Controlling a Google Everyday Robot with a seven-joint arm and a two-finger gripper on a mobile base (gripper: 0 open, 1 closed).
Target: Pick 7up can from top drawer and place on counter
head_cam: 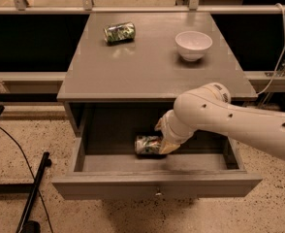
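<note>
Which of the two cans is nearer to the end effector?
The pale 7up can lying in the top drawer; the end effector is right at it. The darker green can lies far back on the counter.

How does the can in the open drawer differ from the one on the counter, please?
The 7up can is pale white-silver with green; the darker can is mostly green. The 7up can lies in the top drawer with the gripper at it; the darker can lies on the counter, untouched. Both lie on their sides.
</note>
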